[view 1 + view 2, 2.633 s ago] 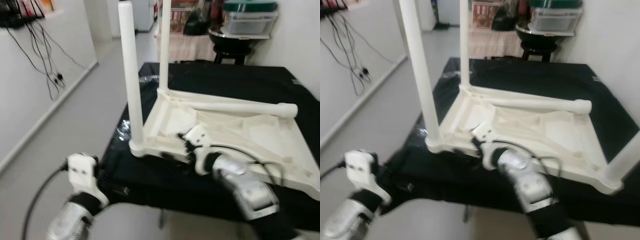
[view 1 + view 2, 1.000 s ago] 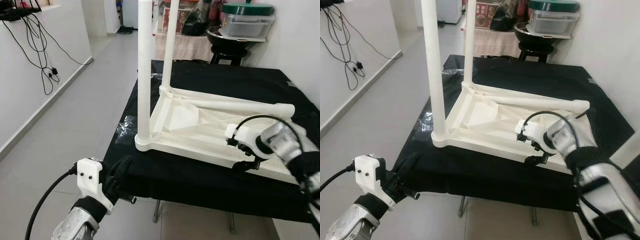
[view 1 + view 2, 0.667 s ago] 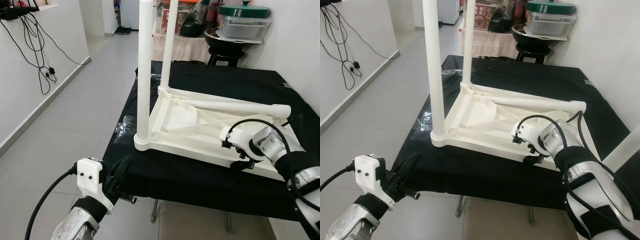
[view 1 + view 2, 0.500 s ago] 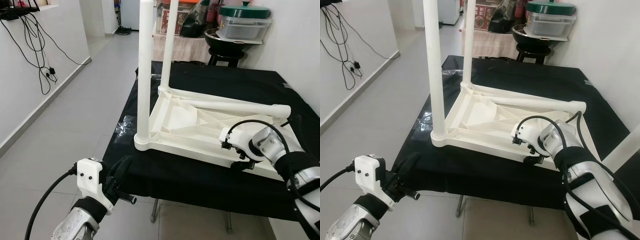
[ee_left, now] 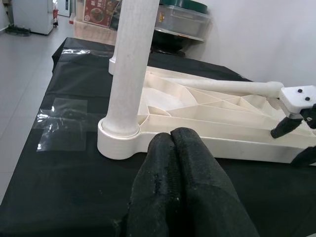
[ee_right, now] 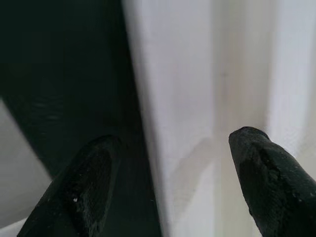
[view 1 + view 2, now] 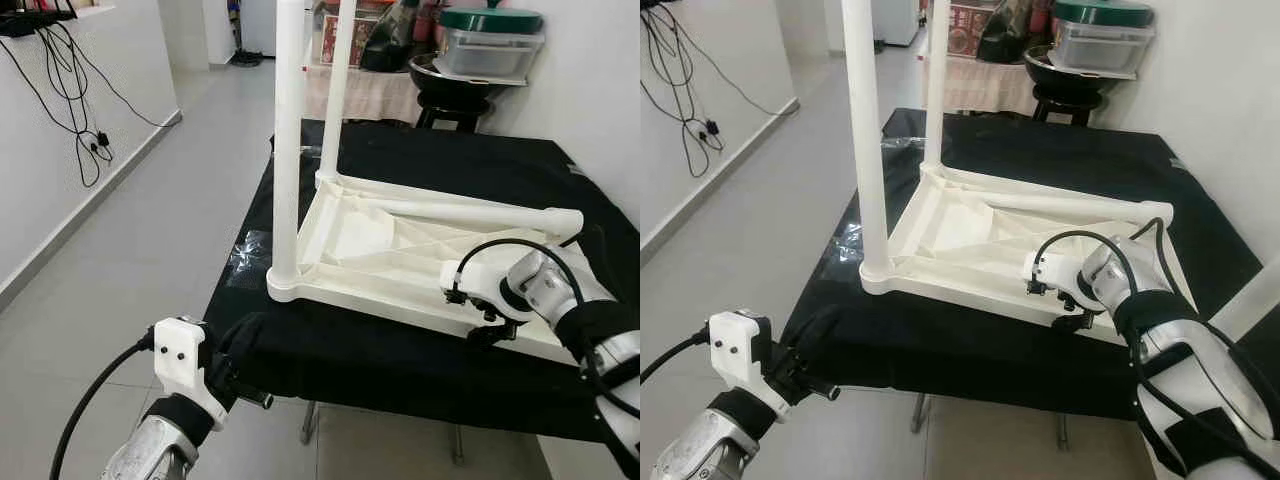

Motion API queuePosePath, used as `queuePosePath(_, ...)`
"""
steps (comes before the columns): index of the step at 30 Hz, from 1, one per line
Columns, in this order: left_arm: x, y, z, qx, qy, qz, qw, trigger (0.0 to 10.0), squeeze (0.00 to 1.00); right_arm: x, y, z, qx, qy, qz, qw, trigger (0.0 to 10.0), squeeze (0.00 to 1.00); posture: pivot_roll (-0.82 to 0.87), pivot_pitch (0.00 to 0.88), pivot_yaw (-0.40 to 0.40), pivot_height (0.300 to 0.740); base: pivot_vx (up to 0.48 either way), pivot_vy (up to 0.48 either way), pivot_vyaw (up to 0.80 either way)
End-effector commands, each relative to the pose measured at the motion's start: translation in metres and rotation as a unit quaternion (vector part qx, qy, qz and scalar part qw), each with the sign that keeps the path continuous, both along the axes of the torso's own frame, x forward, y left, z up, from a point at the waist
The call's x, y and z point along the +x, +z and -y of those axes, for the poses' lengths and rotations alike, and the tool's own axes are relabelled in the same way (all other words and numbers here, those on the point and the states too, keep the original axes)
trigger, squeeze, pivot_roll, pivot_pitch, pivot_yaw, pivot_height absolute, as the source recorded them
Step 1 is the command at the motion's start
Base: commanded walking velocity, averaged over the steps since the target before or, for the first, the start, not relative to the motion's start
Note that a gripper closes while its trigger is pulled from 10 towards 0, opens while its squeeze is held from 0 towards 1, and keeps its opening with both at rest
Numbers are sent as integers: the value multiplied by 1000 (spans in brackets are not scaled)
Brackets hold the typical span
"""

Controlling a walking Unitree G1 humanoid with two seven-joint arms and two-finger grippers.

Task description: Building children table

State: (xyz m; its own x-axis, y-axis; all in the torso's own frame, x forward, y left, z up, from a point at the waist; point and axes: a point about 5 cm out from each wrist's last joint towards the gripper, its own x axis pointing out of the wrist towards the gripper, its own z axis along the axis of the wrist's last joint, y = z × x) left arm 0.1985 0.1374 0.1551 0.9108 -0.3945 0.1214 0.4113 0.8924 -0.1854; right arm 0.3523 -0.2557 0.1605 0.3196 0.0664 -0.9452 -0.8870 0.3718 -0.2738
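A white children's table top (image 7: 365,240) lies upside down on a black-covered table (image 7: 380,360). Two white legs stand in its left corners, the near one (image 7: 286,150) and the far one (image 7: 337,90). A loose leg (image 7: 470,212) lies across the far side of the top. My right gripper (image 7: 487,322) is at the top's near rim towards the right. It is open, with the white rim (image 6: 177,123) between its fingers (image 6: 269,182). My left gripper (image 5: 173,143) hangs shut and empty just before the black table's near left edge, facing the near leg.
A patch of clear tape (image 7: 245,262) lies on the cloth left of the top. Behind the table a stool holds a pot and a lidded container (image 7: 490,40). Cables (image 7: 70,90) hang on the left wall over open grey floor. A white wall runs along the right.
Since 2.6 s ago my right gripper has gone rightwards along the near rim; over the last second it has barely moved. The left arm stays low at the near left.
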Motion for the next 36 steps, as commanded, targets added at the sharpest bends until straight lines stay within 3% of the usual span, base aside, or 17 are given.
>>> queuePosePath(1, -2, 1, 2, 0, -5, -1, 1000, 10000, 0, -5, -13, -6, 3, 18, -30, 999, 10000, 0, 29, 36, -83, 740, 0, 0, 0)
queuePosePath(10, -2, 2, 2, -1, -4, 1, 1000, 10000, 0, -7, -18, -5, -5, 14, -44, 999, 10000, 0, 24, 38, -82, 740, 0, 0, 0)
queuePosePath(11, -2, 2, 2, -2, -4, 1, 1000, 10000, 0, -4, -18, -6, -6, -3, -32, 999, 3020, 0, 25, 38, -82, 740, 0, 0, 0)
queuePosePath(12, -2, 2, 2, -2, -5, 1, 1000, 10000, 0, -1, -17, -7, -6, -18, -21, 1000, 667, 0, 25, 38, -82, 740, 0, 0, 0)
queuePosePath(13, -2, 2, 2, -2, -5, 1, 1000, 10000, 0, -1, -17, -7, -6, -18, -21, 1000, 667, 0, 25, 38, -82, 740, 0, 0, 0)
queuePosePath(14, -2, 2, 2, -2, -5, 1, 1000, 10000, 0, 0, -17, -8, -5, -27, -14, 1000, 0, 0, 25, 39, -80, 740, 0, 0, 0)
queuePosePath(25, -2, 2, 2, -2, -4, 1, 1000, 10000, 0, 12, -11, -33, 34, -36, 15, 999, 0, 0, 26, 42, -83, 740, 0, 0, 0)
queuePosePath(27, -3, 2, 2, -2, -4, 1, 1000, 10000, 0, 16, -10, -49, 76, -42, 21, 996, 0, 0, 28, 43, -83, 740, 0, 0, 0)
queuePosePath(33, -3, 2, 2, -2, -4, 0, 1000, 10000, 0, 19, -9, -66, 104, -40, 24, 993, 0, 0, 28, 44, -83, 740, 0, 0, 0)
queuePosePath(36, -3, 2, 3, -2, -4, 0, 1000, 10000, 0, 24, -3, -78, 147, -51, 36, 987, 0, 0, 27, 45, -84, 740, 0, 0, 0)
